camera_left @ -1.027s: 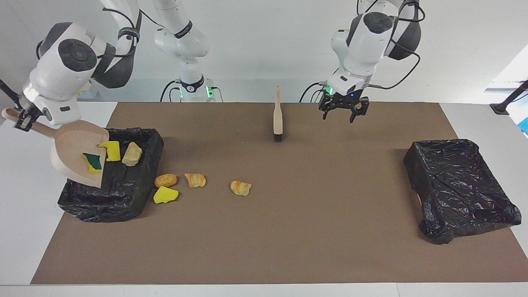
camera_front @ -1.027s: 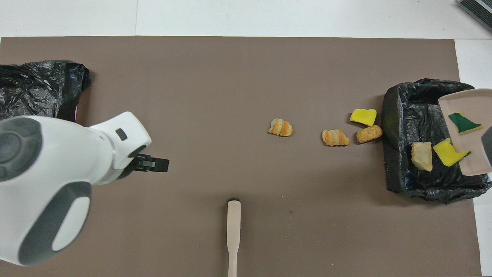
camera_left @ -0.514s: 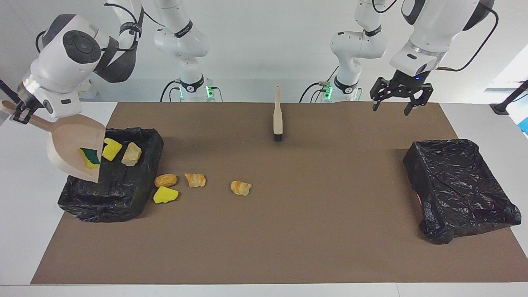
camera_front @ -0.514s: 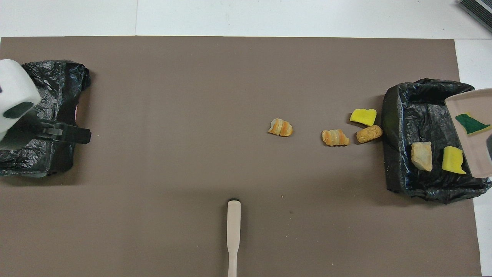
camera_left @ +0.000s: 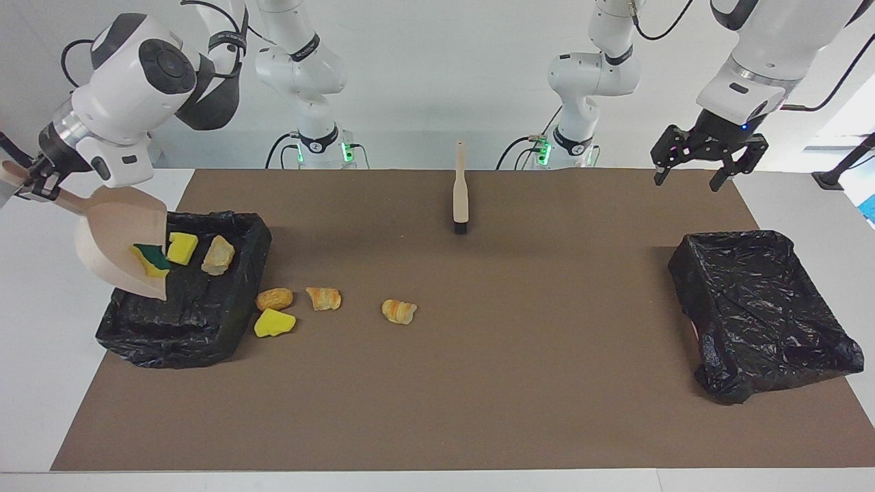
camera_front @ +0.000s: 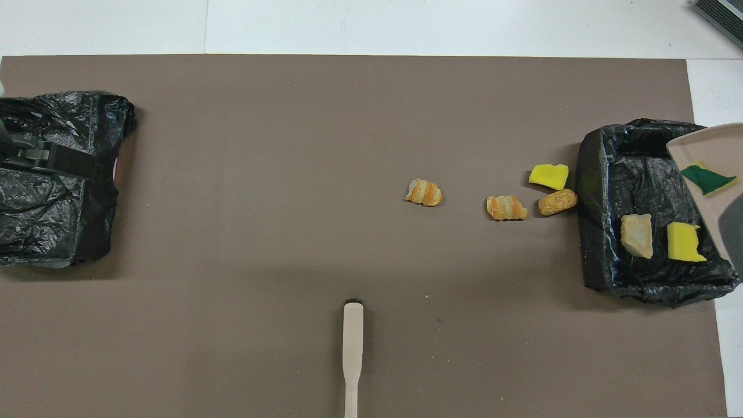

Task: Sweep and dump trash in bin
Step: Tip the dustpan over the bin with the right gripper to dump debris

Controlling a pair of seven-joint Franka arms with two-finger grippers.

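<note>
— Well, where's room? 
— Mat (camera_left: 478,383) is bare between the bins but for the brush and four trash (camera_left: 275,323) scraps, strung out from beside one bin toward the middle.
— Claws?
— Right gripper (camera_left: 31,186) pinches the dustpan (camera_left: 116,246) handle, tilted over that bin, green sponge (camera_left: 152,258) seemingly at its lip. Left gripper (camera_left: 690,172) spread, empty.

No readable text or labels
</note>
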